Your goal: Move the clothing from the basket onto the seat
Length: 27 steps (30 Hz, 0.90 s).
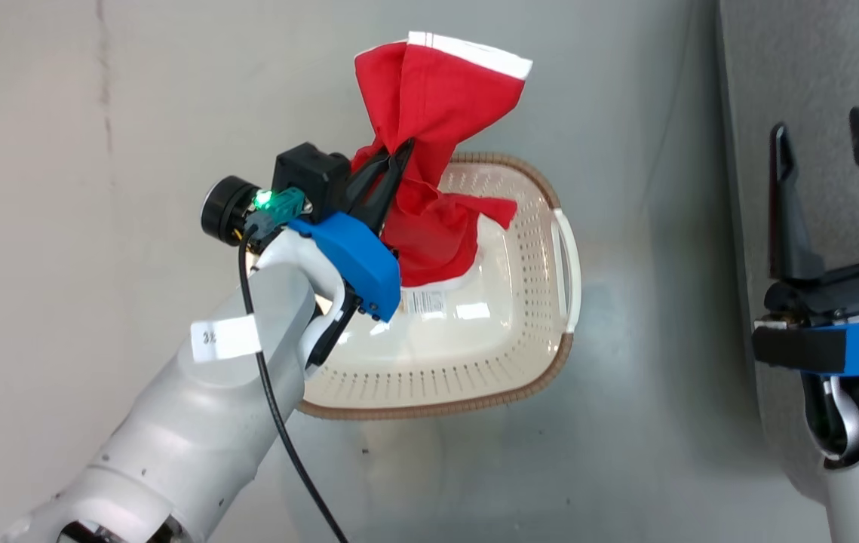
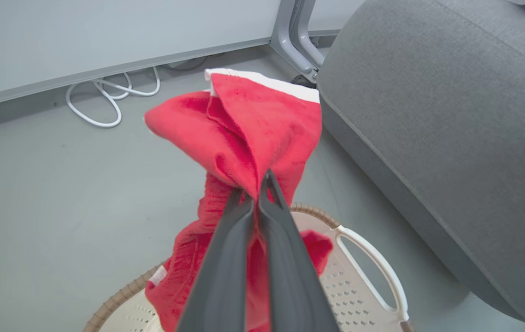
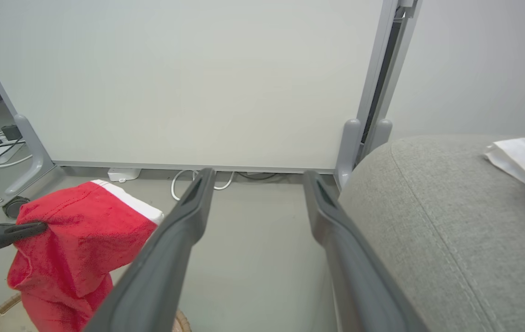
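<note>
Step in hand: lift-out and carry. The pick itself looks done, and the cloth is up but not yet clear of the basket.
Left pincer (image 1: 397, 148): closed tight on a bunched fold of the bright red soft fabric garment with white stripe trim (image 1: 440, 83), the fingers pressed together through the cloth.
Red garment: hangs from that pinch over the basket's 11 o'clock rim in the head view. Its upper half flares above the fingertips and its lower end droops inside the basket.
Basket: a cream-white perforated plastic laundry basket with a brown woven-look rim (image 1: 527, 302), standing on the grey floor (image 1: 625, 452). A sticker (image 1: 423, 302) shows on its bottom.
Seat: a large rounded seat in light grey woven fabric (image 1: 799, 53), at 3 o'clock from the basket with a strip of floor between them.
Right pincer (image 1: 820, 124): spread wide, holding nothing, hovering over the seat's near edge.
Next move: probably raise the garment until the trailing end clears the rim, swing toward 3 o'clock over the seat, then let go well in from the edge.
Risk: the drooping cloth may catch the white handle (image 1: 569, 271) and drag the basket.
</note>
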### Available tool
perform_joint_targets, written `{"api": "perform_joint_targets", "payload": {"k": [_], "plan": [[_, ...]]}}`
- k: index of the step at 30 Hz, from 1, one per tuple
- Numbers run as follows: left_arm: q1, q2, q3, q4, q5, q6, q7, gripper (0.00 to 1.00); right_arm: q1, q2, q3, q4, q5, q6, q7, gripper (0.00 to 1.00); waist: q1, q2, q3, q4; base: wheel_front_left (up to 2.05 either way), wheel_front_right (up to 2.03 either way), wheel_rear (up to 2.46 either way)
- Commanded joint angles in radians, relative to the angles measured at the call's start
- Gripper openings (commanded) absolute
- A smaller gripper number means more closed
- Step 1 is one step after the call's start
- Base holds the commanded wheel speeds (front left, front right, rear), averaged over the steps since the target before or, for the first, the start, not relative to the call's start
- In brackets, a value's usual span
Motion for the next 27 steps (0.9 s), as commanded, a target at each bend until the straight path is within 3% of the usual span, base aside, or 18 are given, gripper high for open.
{"api": "perform_joint_targets", "payload": {"k": [1,12,27], "plan": [[0.029,0.005,0.031,-0.021,0.025,0.000,-0.005,0.00,0.019,-0.003,0.000,0.010,0.003,0.000,-0.001,1.00,0.0001,0.0000,-0.087,0.027,0.00,0.00,0.00],[0.175,-0.001,0.243,-0.176,0.218,0.000,-0.005,0.00,0.099,0.016,0.026,0.066,0.014,0.000,-0.001,1.00,0.0001,0.0000,-0.306,0.041,0.00,0.00,0.00],[0.252,-0.017,0.306,-0.281,0.300,0.000,-0.005,0.00,0.251,0.055,0.041,0.128,0.018,0.000,-0.001,1.00,0.0001,0.0000,-0.590,0.055,0.00,0.00,0.00]]}}
